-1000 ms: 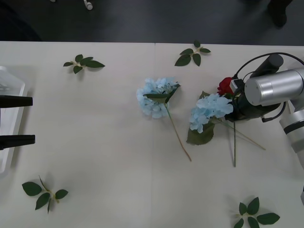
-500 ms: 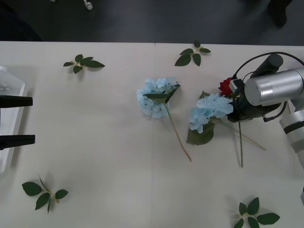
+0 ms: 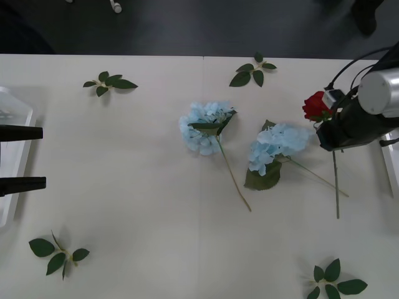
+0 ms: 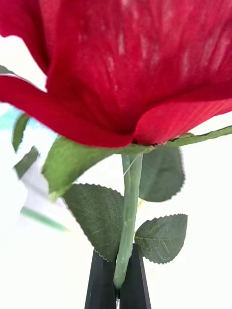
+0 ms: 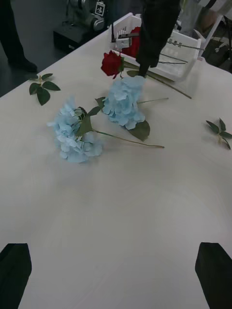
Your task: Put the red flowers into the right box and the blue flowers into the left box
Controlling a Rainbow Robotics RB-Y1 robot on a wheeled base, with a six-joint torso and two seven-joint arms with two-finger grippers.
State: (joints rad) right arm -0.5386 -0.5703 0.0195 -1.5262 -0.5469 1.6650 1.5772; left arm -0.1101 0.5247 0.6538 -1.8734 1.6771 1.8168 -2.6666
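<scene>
Red rose [image 3: 315, 106] pinched by its thin stem in the closed right gripper [image 3: 332, 138] at right of frame, liable to swivel or slip free before the right box [image 3: 390, 161].

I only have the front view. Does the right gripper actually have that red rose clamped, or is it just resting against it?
Observer: Clamped. In the right wrist view the right gripper's black jaws are shut on the red rose's stem, just below its leaves.
Operator: Anything in the right box yet?
Observer: Yes. The left wrist view shows another red flower head lying in the right box, with stems across it.
Operator: And the left gripper?
Observer: The left gripper is open above bare table, with the blue flowers ahead of it.
</scene>
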